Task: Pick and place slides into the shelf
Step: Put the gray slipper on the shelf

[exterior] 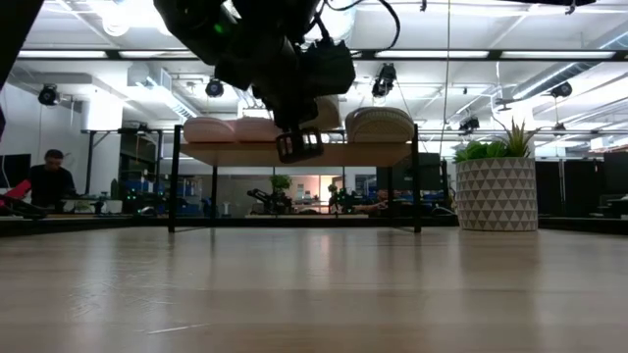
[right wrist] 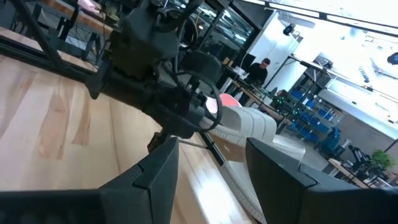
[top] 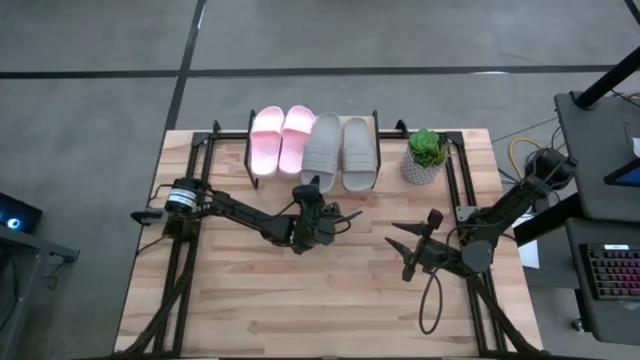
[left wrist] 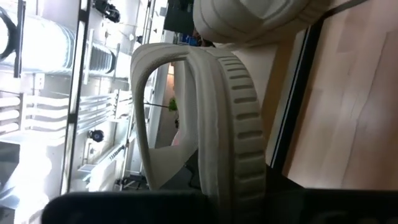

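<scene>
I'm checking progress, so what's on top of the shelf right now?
On the shelf sit three slides: a pink pair and a grey one. The left gripper holds the other grey slide just above the shelf.

Setting: robotics lab or workshop. Indicators: bare concrete floor (top: 90, 110) around the wooden counter (top: 330, 290); exposed ceiling with strip lights (exterior: 88, 54) at upper left; blue racks (right wrist: 314, 99) at right; a person (exterior: 49, 181) seated at a workstation at far left.
</scene>
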### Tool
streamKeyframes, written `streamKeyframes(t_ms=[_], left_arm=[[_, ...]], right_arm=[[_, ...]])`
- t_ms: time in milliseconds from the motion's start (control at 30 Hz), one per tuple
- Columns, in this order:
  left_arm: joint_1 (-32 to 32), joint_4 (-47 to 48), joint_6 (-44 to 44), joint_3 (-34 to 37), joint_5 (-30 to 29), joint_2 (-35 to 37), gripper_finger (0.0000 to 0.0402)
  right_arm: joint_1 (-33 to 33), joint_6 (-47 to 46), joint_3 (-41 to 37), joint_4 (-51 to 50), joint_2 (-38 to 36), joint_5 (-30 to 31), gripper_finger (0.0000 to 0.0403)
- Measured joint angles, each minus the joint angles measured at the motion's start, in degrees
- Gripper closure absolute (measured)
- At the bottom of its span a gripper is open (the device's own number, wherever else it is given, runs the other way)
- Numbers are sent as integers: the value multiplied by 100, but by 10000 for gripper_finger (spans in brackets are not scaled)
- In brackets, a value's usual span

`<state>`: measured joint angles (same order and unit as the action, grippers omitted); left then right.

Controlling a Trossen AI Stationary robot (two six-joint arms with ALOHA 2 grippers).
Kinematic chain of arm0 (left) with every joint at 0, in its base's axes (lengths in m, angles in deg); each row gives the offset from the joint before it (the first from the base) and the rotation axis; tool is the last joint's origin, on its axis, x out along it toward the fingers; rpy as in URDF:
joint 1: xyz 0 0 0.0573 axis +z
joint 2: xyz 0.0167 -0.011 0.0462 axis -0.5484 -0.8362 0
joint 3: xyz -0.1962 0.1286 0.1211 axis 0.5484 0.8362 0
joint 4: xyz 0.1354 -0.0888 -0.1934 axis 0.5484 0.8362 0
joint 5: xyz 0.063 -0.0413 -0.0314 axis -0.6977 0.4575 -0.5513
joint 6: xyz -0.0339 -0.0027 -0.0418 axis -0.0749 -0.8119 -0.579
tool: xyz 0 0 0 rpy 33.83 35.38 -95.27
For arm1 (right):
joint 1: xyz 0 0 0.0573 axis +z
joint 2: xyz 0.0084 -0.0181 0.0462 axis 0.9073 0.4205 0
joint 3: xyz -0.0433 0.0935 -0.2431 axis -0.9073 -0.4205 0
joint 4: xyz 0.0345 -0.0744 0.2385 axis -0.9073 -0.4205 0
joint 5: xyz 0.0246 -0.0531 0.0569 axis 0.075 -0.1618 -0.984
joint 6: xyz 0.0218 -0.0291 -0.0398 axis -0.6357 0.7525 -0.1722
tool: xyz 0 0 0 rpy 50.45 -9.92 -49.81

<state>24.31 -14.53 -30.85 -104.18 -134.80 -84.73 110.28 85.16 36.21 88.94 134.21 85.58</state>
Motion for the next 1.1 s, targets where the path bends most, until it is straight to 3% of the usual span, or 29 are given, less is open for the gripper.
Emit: streamKeyframes(t_ms=[467,733,1100], left_arm=[[73,21,-59,21,479,-106,388],[113,-18,-83,28,594,-117,294],[173,150,-1206,43,1236,-117,181]], right_arm=[[-2,-7,0,-2,0,-14,225],[-2,-52,0,0,0,-12,225],[-2,-52,0,2,-2,-12,225]])
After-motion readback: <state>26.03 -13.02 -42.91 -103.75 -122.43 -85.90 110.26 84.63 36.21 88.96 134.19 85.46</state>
